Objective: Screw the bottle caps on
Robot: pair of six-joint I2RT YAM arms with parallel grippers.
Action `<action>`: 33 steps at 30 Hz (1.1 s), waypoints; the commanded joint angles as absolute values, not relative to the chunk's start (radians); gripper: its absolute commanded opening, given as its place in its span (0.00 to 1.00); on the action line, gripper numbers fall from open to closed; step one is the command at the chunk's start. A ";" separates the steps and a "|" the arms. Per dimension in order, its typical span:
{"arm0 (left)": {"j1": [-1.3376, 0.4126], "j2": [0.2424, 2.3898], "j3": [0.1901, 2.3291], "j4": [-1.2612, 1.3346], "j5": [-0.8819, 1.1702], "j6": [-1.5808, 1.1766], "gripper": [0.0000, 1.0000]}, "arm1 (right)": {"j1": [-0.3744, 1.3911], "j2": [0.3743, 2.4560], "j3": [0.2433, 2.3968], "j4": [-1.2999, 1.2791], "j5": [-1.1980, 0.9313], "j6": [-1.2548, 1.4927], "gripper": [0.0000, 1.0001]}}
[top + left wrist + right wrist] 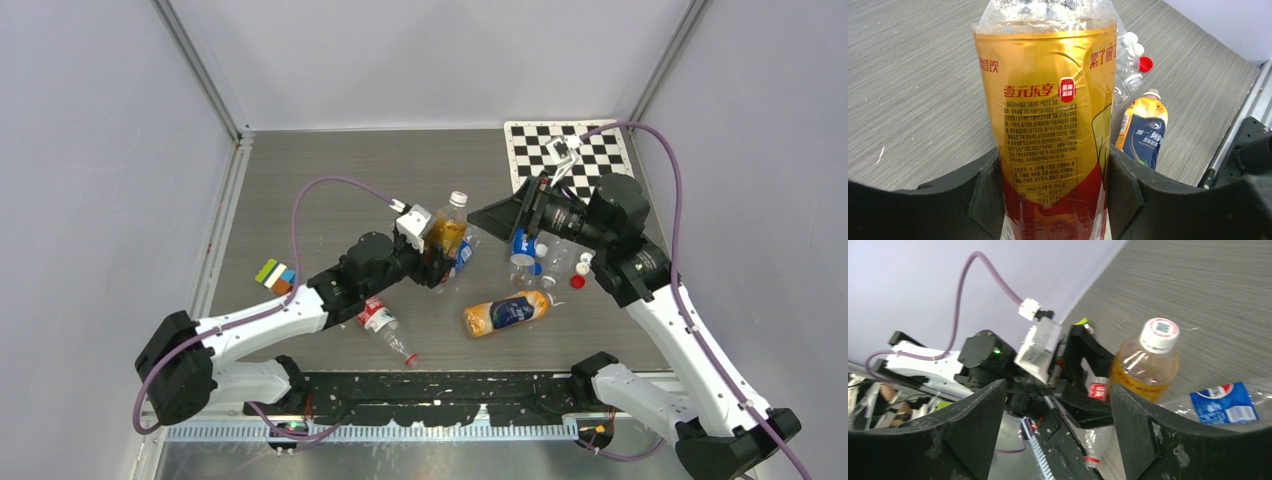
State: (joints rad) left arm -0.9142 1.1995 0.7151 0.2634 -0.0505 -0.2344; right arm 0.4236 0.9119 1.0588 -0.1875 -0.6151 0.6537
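Note:
My left gripper [1053, 200] is shut on the lower body of an upright yellow-labelled bottle [1048, 110] of amber drink. In the top view that bottle [447, 233] is held up above mid-table, with the left gripper [438, 262] at its base. A white cap [1159, 333] sits on its neck. My right gripper [492, 220] hovers open just right of the bottle top, nothing between its fingers [983, 420]. Loose bottle caps lie to the right: a red one [578, 282], a white one [583, 268], and the red one again in the left wrist view [1146, 63].
An orange bottle with a blue label [508, 313] lies in front. A clear blue-labelled bottle [523, 248] stands under the right gripper. A red-labelled clear bottle [385, 328] lies near the left arm. A checkerboard [565, 155] is at the back right and coloured blocks [275, 275] at the left.

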 commanded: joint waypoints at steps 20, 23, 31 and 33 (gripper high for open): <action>-0.681 1.062 0.693 0.331 0.747 -0.169 0.00 | 0.416 1.086 1.376 -0.703 -0.833 -0.060 0.67; -0.682 1.068 0.707 0.318 0.768 -0.158 0.00 | 0.413 1.107 1.396 -0.703 -0.831 -0.078 0.66; -0.681 1.080 0.721 0.314 0.799 -0.153 0.00 | 0.411 1.167 1.425 -0.703 -0.866 -0.085 0.57; -0.681 1.083 0.722 0.314 0.807 -0.153 0.00 | 0.411 1.177 1.427 -0.702 -0.880 -0.084 0.56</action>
